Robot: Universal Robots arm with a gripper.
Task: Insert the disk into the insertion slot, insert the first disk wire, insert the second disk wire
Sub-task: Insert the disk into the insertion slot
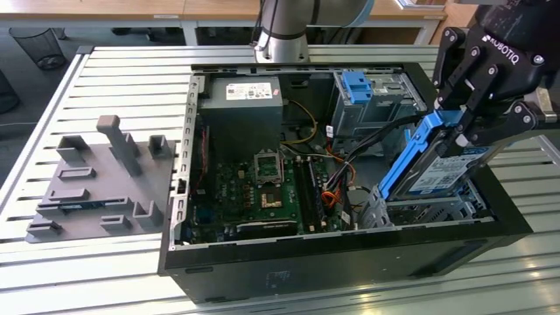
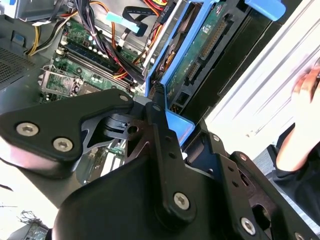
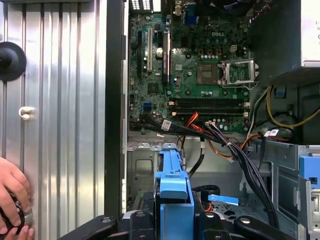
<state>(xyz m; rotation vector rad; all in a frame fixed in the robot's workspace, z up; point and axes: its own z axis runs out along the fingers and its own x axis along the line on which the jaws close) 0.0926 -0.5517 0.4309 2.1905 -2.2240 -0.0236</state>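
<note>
Black gripper linkages sit closest to the lens in both wrist views. The fingers [image 2: 162,142] are closed on one end of the disk's blue bracket [image 3: 172,192]. In the exterior view the gripper [image 1: 462,134] hangs over the corner of the open computer case [image 1: 350,262] on that view's right, clamping the upper end of the disk [image 1: 442,172].

The disk is tilted steeply, label side up. Its lower end dips into the mouth of the insertion slot [image 1: 429,210], the small perforated silver cage against the case wall. The far end, with the green circuit board and connectors seen in the second wrist view, points down and away from the fingers, so the whole length of the disk lies beyond the fingertips.

By this showing the first step is under way but unfinished, since the disk is not yet flat or seated in the cage. Neither wire step looks begun. A black cable bundle [image 3: 220,140] lies loose across the case between the motherboard [image 3: 200,65] and the cage, joined to nothing on the disk. Which strands are the two disk wires cannot be told.

A person's hand [image 3: 12,197] rests on the slatted worktop [image 1: 114,72] beside the case.
</note>
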